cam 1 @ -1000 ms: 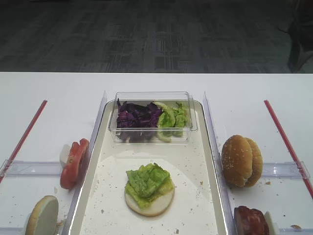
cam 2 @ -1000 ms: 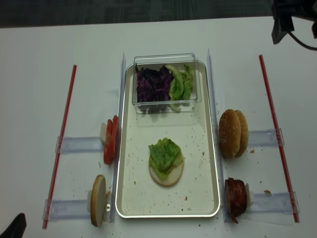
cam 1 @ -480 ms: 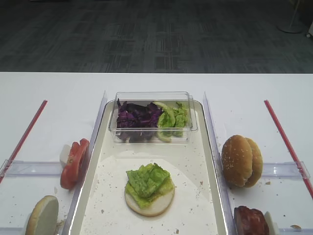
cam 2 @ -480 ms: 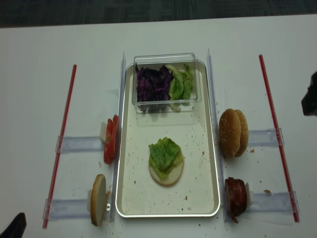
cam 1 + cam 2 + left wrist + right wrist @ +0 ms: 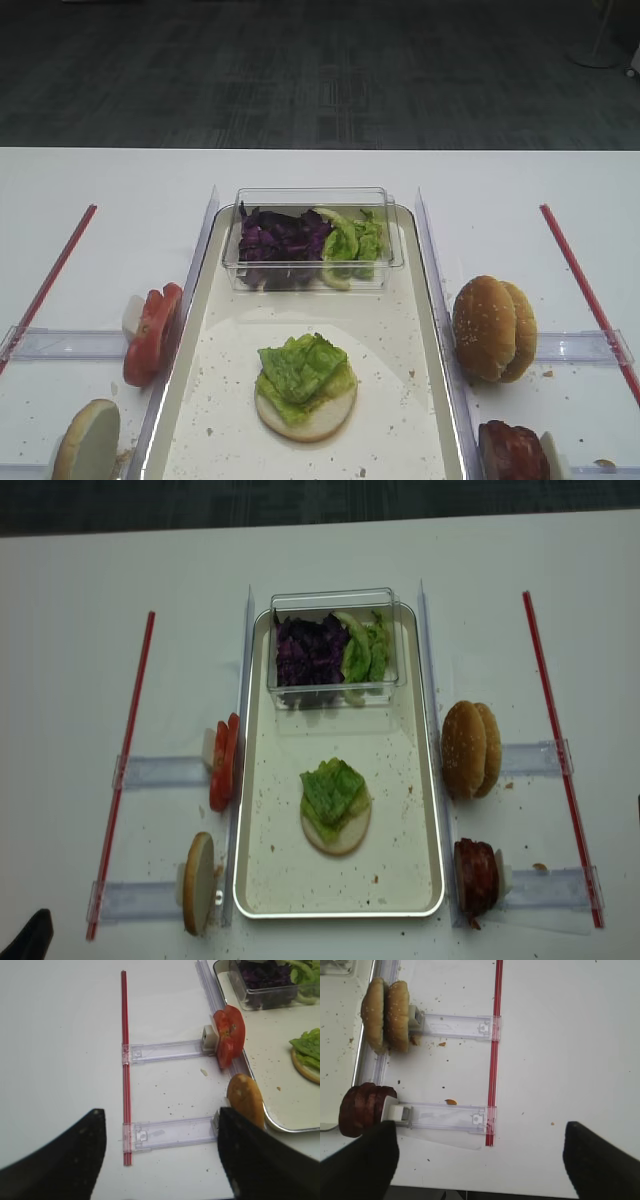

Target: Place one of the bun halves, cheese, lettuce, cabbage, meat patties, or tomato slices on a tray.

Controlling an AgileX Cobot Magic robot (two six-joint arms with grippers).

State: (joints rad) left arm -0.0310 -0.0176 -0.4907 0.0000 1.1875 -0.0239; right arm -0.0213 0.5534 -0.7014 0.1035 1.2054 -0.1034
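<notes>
Exterior high view, left to right: tomato slices [image 5: 153,333] stand on edge beside the tray [image 5: 428,330]; on it a bun half [image 5: 306,411] lies under lettuce [image 5: 303,368]; two bun halves [image 5: 493,328] stand at right. Left gripper [image 5: 162,1155] is spread wide, holding nothing; right gripper [image 5: 480,1160] also gapes empty above the table

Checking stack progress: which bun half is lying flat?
The bun half on the tray, under lettuce. The other bun halves stand on edge outside it.
</notes>
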